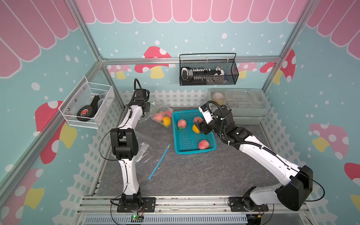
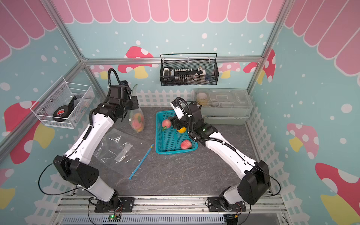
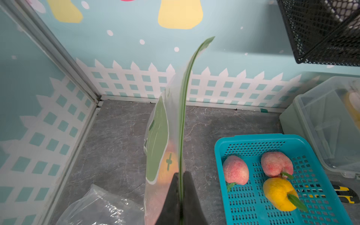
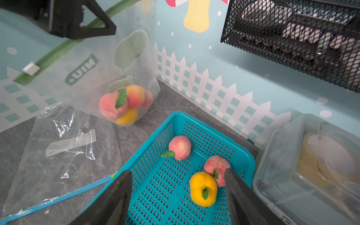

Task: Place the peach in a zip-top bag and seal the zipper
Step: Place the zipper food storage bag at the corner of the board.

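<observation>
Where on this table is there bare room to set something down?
Best: the bare front of the table, between the blue strip, the teal basket and the right arm. Also the back corner behind the held zip-top bag. Crowded: the flat clear plastic at left, the clear bin beside the basket.

Place: robot lab cell (dressed like a playroom)
Evidence: aluminium frame (image 1: 136,61), mushroom-print walls (image 1: 155,52), left arm (image 1: 132,114) and right arm (image 1: 263,153) bolted to rail (image 1: 194,202)
</observation>
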Available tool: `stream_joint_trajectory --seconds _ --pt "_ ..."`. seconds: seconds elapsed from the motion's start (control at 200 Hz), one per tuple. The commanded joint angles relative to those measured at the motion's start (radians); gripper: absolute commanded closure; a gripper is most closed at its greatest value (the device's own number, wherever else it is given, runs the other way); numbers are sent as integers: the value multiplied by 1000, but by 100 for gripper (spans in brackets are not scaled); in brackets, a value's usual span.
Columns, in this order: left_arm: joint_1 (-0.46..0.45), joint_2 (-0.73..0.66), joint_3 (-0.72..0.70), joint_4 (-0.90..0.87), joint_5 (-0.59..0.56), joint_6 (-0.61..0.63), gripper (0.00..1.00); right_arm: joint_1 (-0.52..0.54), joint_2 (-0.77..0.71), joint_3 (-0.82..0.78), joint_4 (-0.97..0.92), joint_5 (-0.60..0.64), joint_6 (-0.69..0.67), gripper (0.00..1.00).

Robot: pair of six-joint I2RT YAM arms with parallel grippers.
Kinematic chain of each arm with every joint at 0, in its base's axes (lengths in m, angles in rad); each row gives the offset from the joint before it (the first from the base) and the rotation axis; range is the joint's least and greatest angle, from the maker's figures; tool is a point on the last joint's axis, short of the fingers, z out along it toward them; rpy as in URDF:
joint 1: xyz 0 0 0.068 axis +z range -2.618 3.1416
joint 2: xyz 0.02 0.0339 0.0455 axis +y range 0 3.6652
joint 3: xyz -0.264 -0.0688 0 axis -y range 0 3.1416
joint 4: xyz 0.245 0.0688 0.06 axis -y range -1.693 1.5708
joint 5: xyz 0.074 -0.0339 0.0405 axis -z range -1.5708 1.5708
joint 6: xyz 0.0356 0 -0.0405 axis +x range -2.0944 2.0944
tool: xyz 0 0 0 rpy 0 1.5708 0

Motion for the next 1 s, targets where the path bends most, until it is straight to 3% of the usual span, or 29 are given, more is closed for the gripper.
stream_joint_trajectory --seconds 0.0,0.195,0.44,0.68,0.996 --pt "1 51 99 23 95 -32 100 -1 -46 -34 10 8 34 24" --pt "11 148 181 1 192 -4 100 -1 -60 -50 -12 24 32 24" --pt "114 204 134 -7 179 49 100 0 -60 -52 -32 21 38 24" --pt "152 312 118 23 -34 245 100 -1 -60 -48 -53 16 44 24" --pt "219 433 173 99 -76 336 100 0 -71 -43 -98 33 44 24"
